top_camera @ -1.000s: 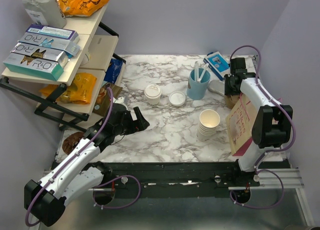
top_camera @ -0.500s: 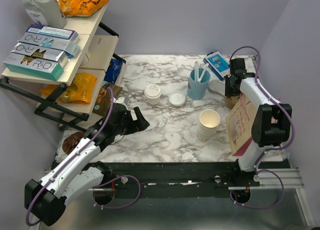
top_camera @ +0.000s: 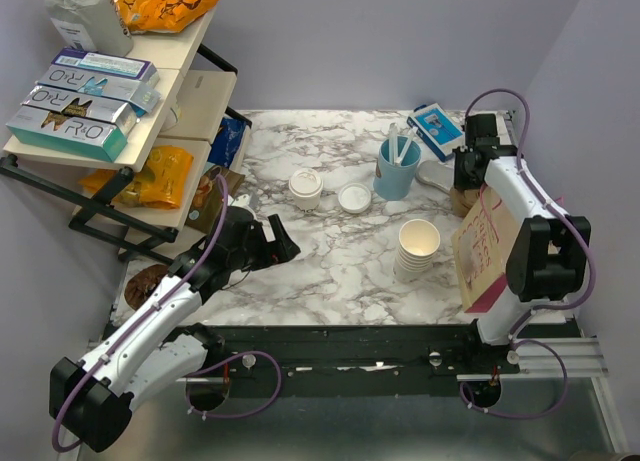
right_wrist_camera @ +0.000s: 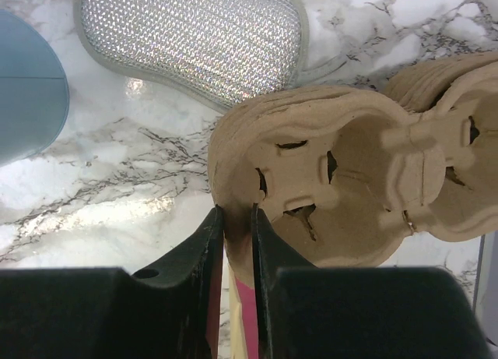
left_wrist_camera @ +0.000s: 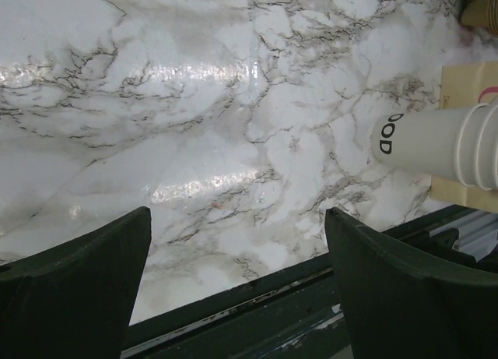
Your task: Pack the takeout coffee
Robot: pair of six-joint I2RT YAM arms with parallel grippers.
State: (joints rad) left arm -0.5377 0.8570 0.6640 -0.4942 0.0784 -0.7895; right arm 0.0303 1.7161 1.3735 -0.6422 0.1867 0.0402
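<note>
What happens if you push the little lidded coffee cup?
The takeout coffee stands upright on the glossy marble table, so a low push probably slides it and a high one may tip it. Its paper wall likely dents under a hard squeeze. The lid hides how full it is.

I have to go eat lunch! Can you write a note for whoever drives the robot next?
Left hand: open, empty, over the table's near left.
Right hand: pinching the carrier rim, next to the bag.
Coffee: lidded, upright mid-table, nothing touching it.
Done: nothing packed yet.
Left: probably coffee into the carrier, then into the bag.
</note>
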